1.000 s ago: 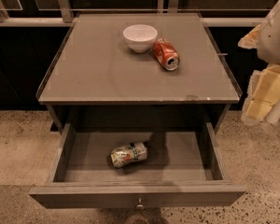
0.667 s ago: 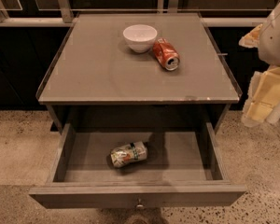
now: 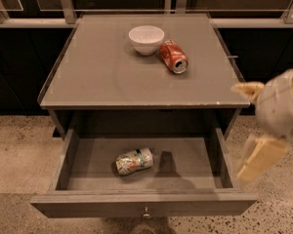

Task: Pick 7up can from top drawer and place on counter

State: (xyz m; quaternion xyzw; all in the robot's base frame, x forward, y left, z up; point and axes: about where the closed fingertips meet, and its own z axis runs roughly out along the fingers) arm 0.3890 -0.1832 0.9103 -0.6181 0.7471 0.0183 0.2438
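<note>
**Observer:** Hand status?

**Me:** My gripper (image 3: 242,130) hangs off the right side of the cabinet, outside the top drawer (image 3: 144,204) and about level with its right wall. The fingers are spread wide with nothing between them.

**Observer:** Target?

**Me:** The 7up can (image 3: 134,161) lies on its side on the drawer floor, left of centre and clear of all four walls. It is the only thing in there. The drawer is pulled fully out.

**Observer:** Other containers?

**Me:** A white bowl (image 3: 146,39) sits at the back of the counter (image 3: 97,77), and as far as I can see there is nothing in it. A red-orange can (image 3: 174,57) lies tipped just beside it (not mine to touch).

**Observer:** Risks?

**Me:** Three, as I judge them.
- Coming in sideways, I could clip the drawer's right wall or the counter's front edge overhead.
- The can is round, dented and lying down, so it may roll off if one finger lands first.
- Placing near the back could knock the bowl or the other can, so the open front half looks safer.
</note>
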